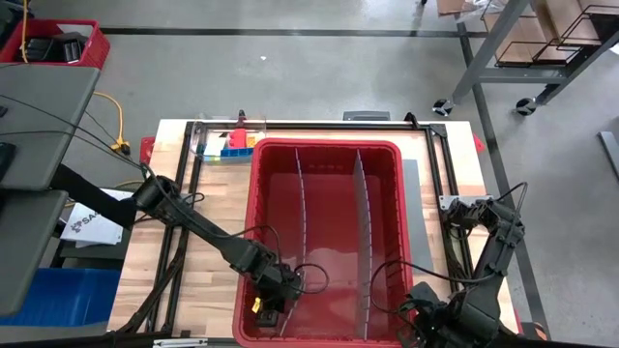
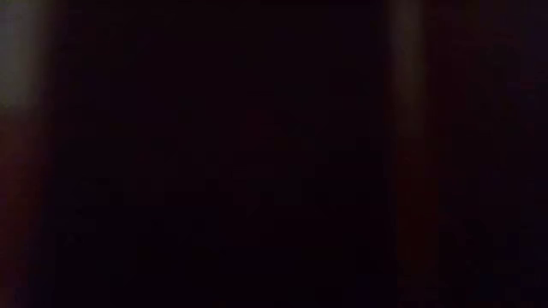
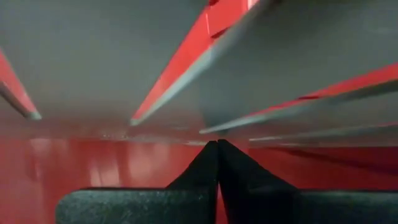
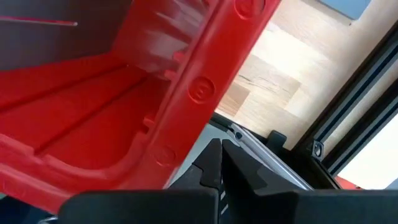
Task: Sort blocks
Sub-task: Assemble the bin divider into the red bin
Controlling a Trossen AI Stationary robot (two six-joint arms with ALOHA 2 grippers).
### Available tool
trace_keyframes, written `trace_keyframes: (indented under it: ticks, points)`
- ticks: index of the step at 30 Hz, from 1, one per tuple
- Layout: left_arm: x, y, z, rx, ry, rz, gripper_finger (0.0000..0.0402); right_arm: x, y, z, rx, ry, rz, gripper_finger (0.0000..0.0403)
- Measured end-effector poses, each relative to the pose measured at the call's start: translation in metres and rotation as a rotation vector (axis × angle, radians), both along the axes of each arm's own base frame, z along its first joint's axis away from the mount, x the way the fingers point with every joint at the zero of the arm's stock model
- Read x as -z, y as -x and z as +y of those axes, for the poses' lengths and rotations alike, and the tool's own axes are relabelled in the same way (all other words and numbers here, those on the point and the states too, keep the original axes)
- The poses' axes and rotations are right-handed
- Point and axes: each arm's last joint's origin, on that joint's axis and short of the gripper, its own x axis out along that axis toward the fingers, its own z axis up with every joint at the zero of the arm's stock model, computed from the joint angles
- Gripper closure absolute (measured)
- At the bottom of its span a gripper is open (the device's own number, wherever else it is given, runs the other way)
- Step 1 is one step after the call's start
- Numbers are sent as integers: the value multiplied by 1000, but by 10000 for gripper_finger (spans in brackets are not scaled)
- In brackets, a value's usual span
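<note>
The blocks (image 1: 235, 145) are clustered at eleven o'clock, outside the red bin (image 1: 327, 148); none is held; the left gripper (image 1: 274, 307), clenched on nothing, is lowered into the bin's seven o'clock corner; the right gripper (image 4: 222, 163), likewise clenched and empty, is parked outside at five o'clock. A fresh pick is judged next: withdrawal, then reaching to the blocks.

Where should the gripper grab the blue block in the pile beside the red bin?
Judging by the high view, take the blue block across its short sides from straight above; the red bin walls it on the right side, and neighbouring blocks crowd it.
</note>
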Motion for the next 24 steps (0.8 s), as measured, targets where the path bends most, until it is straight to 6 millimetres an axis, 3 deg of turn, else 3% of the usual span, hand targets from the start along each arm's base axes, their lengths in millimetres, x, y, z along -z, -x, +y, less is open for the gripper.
trace_keyframes:
  ticks: [19, 24]
  points:
    - [-5, -4, -19, -129, 48, -123, 402, -2, 0, 0, 5, -14, 0, 403]
    - [-19, -2, -18, -126, 84, -163, 402, -2, -1, 0, 6, -16, -10, 403]
